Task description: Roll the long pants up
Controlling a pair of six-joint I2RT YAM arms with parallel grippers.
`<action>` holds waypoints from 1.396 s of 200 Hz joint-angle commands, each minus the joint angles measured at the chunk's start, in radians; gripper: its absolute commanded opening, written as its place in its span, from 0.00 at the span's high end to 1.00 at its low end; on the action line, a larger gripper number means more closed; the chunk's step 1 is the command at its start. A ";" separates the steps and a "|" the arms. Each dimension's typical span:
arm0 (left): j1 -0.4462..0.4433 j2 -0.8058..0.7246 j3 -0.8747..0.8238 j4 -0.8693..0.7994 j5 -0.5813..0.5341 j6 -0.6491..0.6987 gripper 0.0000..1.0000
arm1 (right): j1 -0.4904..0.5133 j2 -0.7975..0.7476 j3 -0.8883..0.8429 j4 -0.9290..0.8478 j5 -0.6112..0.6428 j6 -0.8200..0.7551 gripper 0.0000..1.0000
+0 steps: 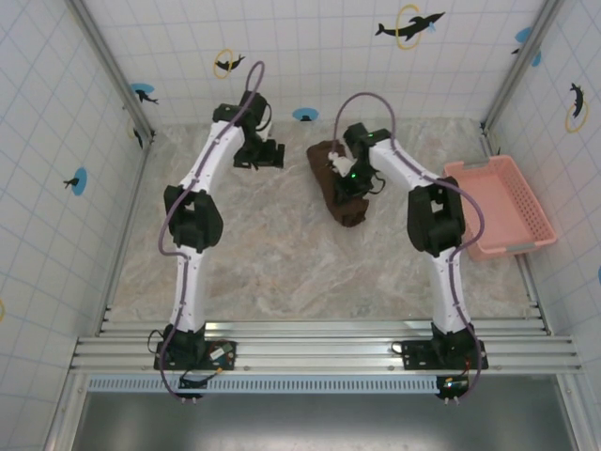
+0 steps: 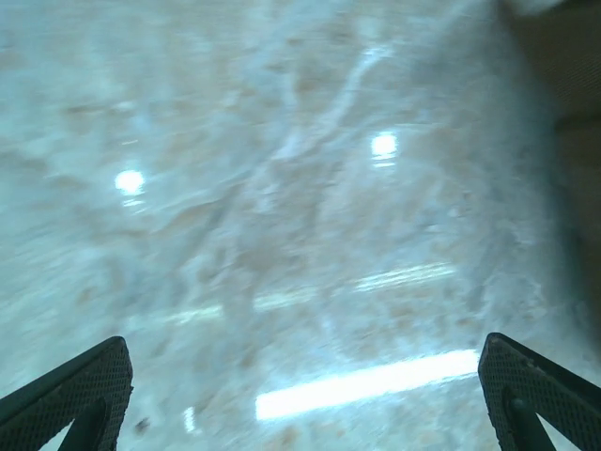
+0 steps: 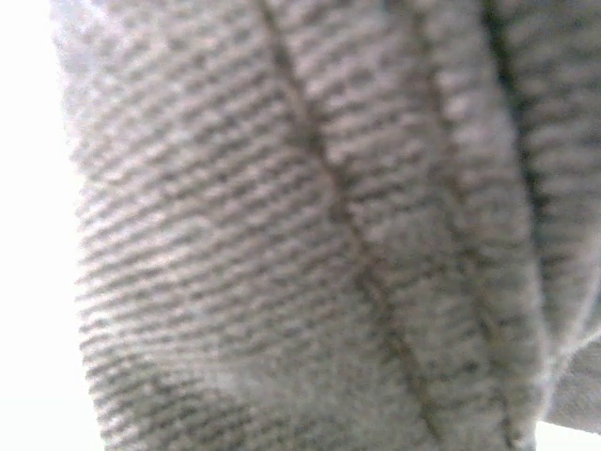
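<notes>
Legible text, labels, brands, numbers: none. Tiled walls (image 1: 310,56) carry dolphin-and-ring decals (image 1: 410,25), pictorial, without lettering.

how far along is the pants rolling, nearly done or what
Mostly done, it seems: the long pants lie as one compact dark bundle on the table, no legs spread out. In hand: the right pincer sits on the bundle, fabric close against its camera; its grip is hidden. The left pincer hangs open over bare table. Left: probably carrying the roll to the pink basket and letting go.
</notes>
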 commanded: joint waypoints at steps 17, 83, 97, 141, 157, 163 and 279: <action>0.004 -0.121 -0.093 -0.034 -0.052 0.022 0.03 | -0.144 -0.192 0.033 0.025 -0.114 0.184 0.78; 0.004 -0.212 -0.283 0.054 -0.067 0.059 0.03 | -0.413 -0.417 0.112 -0.059 0.027 0.205 0.78; 0.004 -0.219 -0.290 0.054 -0.071 0.074 0.03 | -0.467 -0.461 0.115 -0.071 0.047 0.195 0.78; 0.017 -0.227 -0.291 0.040 -0.077 0.119 0.03 | -0.558 -0.582 0.095 -0.153 0.272 0.015 0.77; 0.026 -0.228 -0.287 0.042 -0.067 0.122 0.03 | -0.594 -0.627 0.018 -0.142 0.333 -0.014 0.77; 0.030 -0.227 -0.283 0.041 -0.058 0.122 0.03 | -0.598 -0.636 -0.005 -0.143 0.369 -0.031 0.78; 0.101 -0.312 -0.433 0.069 0.034 0.113 0.03 | -0.663 -0.742 -0.278 0.014 0.725 -0.109 0.76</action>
